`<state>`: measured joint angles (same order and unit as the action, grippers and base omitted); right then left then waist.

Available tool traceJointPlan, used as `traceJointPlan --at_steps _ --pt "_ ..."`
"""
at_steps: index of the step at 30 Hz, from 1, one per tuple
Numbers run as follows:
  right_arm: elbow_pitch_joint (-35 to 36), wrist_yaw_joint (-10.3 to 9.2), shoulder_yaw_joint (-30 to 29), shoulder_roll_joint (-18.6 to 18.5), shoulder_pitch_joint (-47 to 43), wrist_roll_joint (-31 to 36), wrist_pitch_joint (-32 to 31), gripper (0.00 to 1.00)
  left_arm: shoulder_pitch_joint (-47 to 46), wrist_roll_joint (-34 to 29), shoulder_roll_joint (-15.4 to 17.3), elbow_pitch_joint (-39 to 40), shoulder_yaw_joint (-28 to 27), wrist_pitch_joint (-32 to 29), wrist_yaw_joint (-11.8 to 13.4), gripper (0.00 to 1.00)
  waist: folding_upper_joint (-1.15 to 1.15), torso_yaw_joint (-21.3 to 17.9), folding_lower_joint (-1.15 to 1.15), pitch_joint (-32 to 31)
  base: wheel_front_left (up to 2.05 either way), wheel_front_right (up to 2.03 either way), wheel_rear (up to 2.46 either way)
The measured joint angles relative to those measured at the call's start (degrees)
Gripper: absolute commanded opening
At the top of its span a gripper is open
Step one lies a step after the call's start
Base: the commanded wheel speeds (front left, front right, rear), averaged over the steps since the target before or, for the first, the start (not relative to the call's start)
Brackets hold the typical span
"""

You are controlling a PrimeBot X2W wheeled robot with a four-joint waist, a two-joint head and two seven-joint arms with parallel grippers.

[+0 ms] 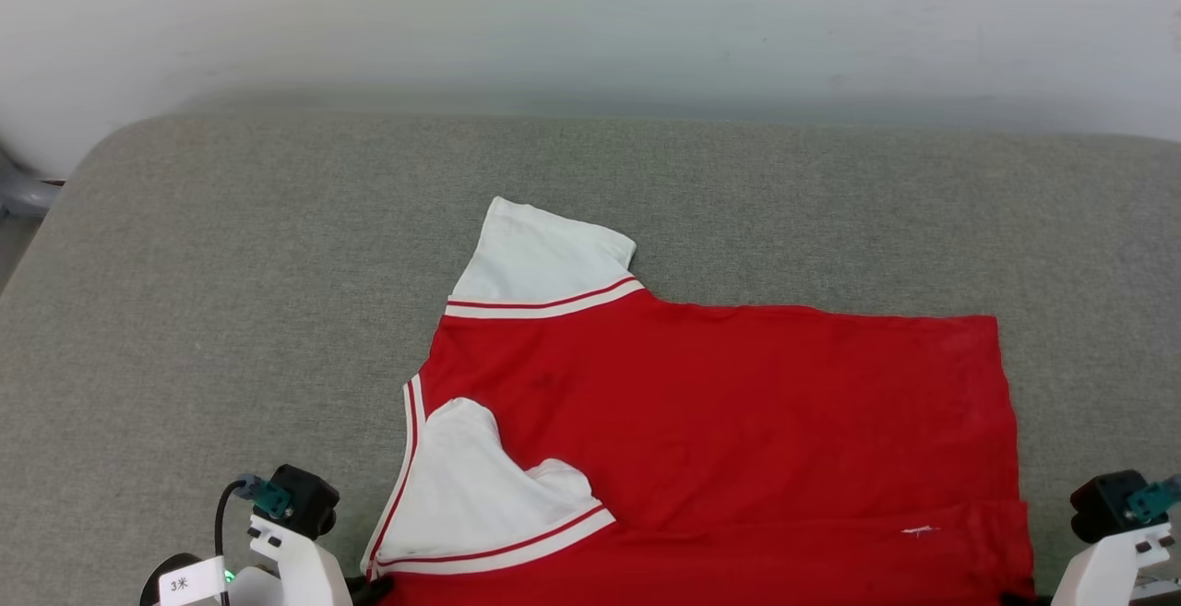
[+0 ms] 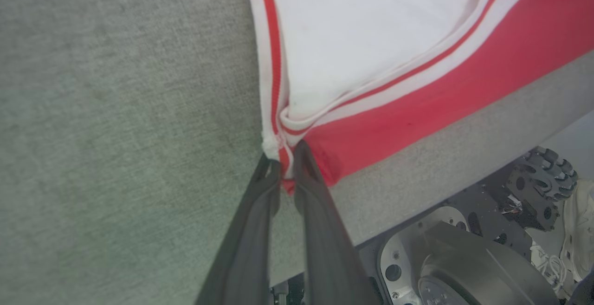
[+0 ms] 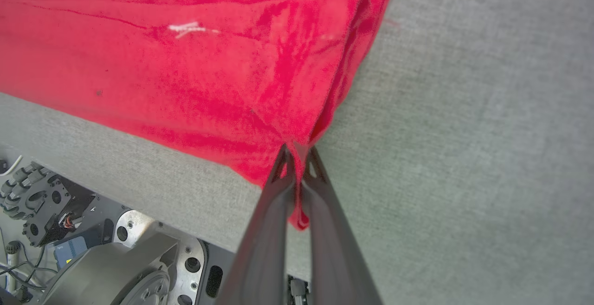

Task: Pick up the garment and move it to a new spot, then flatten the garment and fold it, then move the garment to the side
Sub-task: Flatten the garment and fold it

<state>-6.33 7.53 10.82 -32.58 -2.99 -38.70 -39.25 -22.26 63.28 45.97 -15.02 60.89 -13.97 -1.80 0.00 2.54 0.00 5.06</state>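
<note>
Where the grey padded bench reaches its near edge, the left hand pinches the shirt at its near left corner. Both dark fingers are clamped on the red-and-white striped trim. Just right of that grip, one white sleeve lies folded over onto the red body. The other white sleeve lies flat and points toward the far edge of the bench. The red body extends rightward, spread mostly flat. A low fold runs along its near side, and a small white fleck sits on that fold. The shirt lies right of centre on the bench, with its near side close to the near edge. At the near right corner of the shirt, the right hand pinches the red hem. A tab of red cloth shows between its closed fingers.
</note>
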Motion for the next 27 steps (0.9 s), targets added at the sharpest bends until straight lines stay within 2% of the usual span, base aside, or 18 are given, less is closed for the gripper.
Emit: traceJointPlan --at_steps 2,3,4,5,11,14,22,27 --pt "-1.6 0.0 0.7 0.5 0.2 0.5 1.0 0.0 0.0 0.4 -0.7 -1.4 0.0 0.0 -0.2 0.0 0.0 0.2 0.0 0.1 0.0 0.0 0.0" --pt "-2.0 -0.01 1.0 0.6 0.3 0.5 1.7 0.13 0.0 0.6 -1.0 -1.8 0.0 0.2 -0.2 0.13 0.0 0.3 0.0 0.1 0.0 0.0 0.0" --pt "-2.2 -0.01 1.0 0.8 0.3 0.6 2.8 0.47 0.0 0.5 -1.3 -2.0 -0.2 1.0 -0.2 0.96 0.0 0.5 0.0 -0.1 0.0 0.0 0.0" --pt "-2.2 -0.01 1.0 0.9 0.3 0.9 3.9 1.0 0.0 0.7 -1.5 -2.2 -0.5 1.7 -0.2 1.0 0.0 0.6 0.0 -0.3 0.0 0.0 0.0" --pt "-1.3 -0.01 -1.5 1.9 0.2 2.7 11.5 1.0 1.0 -0.1 -0.1 -0.4 -1.9 6.0 1.2 1.0 0.0 0.9 0.0 -2.0 0.0 0.0 0.0" --pt "-0.2 -0.02 -4.4 3.5 0.3 5.4 17.4 1.0 1.0 -0.7 0.8 1.6 -3.0 8.4 2.4 1.0 0.0 0.9 0.0 -2.5 0.0 0.0 0.0" --pt "4.0 -0.02 -11.4 11.4 1.9 14.8 32.8 1.0 -2.1 -4.5 2.8 4.4 -6.9 14.2 7.1 1.0 0.0 0.0 0.0 -2.9 0.0 0.0 0.0" --pt "7.7 -0.02 -13.0 16.0 2.8 20.2 39.8 1.0 -6.6 -6.8 1.8 4.0 -9.5 18.1 8.6 1.0 0.0 -1.2 0.0 -2.4 0.0 0.0 0.0"
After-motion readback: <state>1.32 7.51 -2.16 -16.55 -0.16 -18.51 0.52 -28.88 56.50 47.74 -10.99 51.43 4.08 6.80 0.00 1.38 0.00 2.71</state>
